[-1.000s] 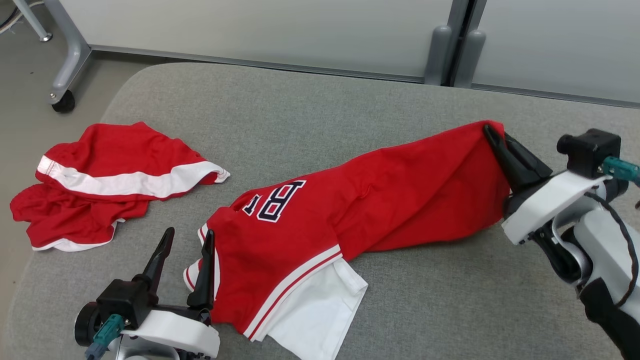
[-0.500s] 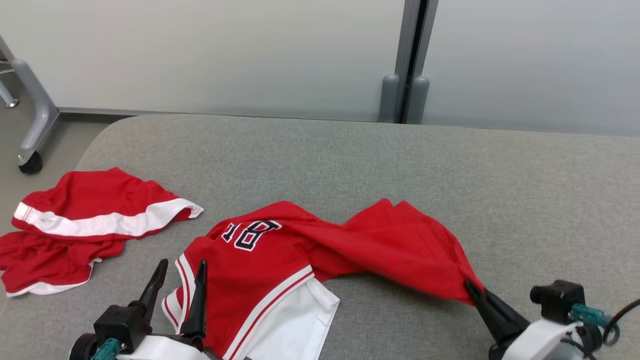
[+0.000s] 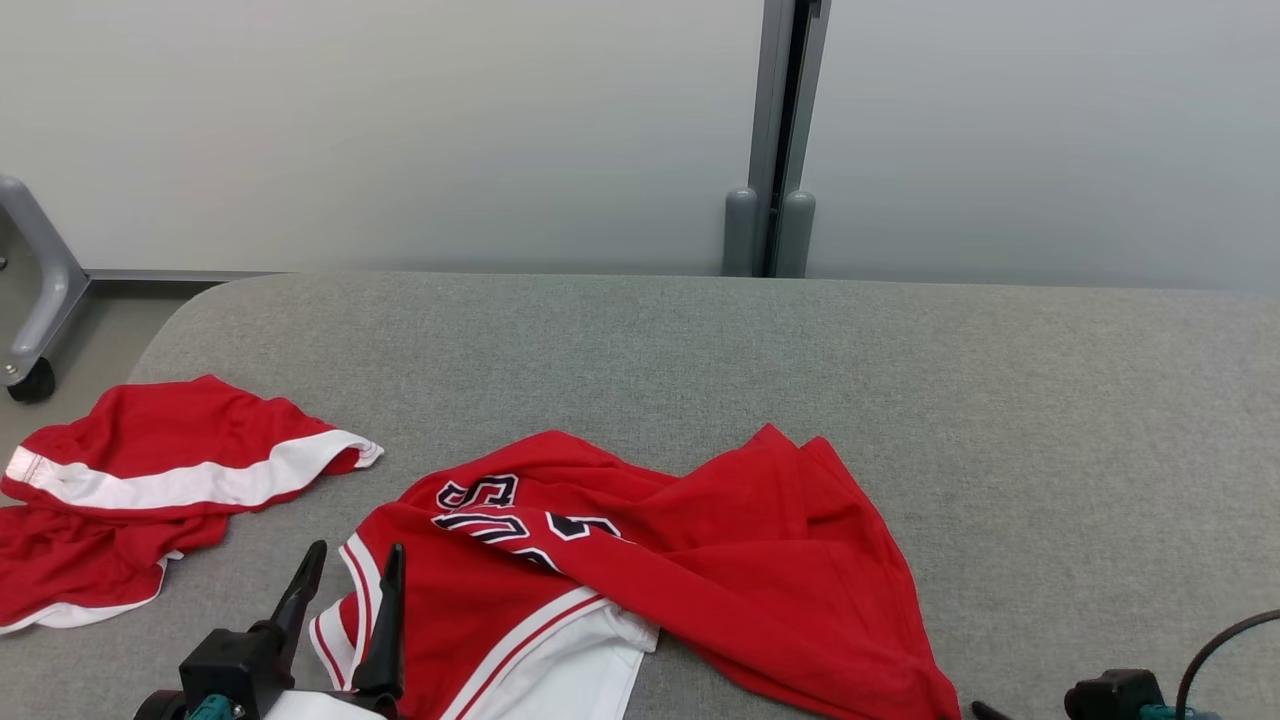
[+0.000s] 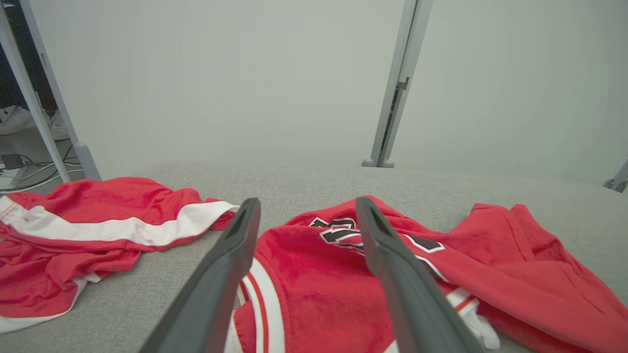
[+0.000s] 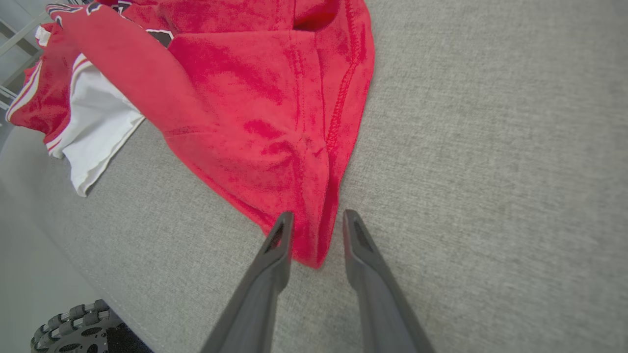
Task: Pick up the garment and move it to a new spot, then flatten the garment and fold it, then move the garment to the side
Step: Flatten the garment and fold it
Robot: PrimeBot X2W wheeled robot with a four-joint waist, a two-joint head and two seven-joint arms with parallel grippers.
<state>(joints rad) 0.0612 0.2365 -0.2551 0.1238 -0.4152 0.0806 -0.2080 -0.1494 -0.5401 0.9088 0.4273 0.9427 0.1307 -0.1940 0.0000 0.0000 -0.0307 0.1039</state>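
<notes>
The red knit jersey with white trim and dark lettering (image 3: 720, 560) lies crumpled on the grey padded tabletop (image 3: 1000, 420), so you are judged to be at the end of the relocating step, with flattening next. The right pincer (image 5: 317, 215) points low along the tabletop. Its jaws are narrowly parted, and one pointed corner of the jersey lies between their tips, apparently not pinched. The rest of the jersey spreads ahead of that pincer and to its left. The left pincer (image 4: 306, 206) stands wide and holds nothing. Its fingers straddle the striped sleeve edge, which lies just beneath and ahead of them. A second red garment with a white band (image 3: 150, 470) lies well off to that pincer's left. Next you should probably grip two separated edges and draw them apart.
</notes>
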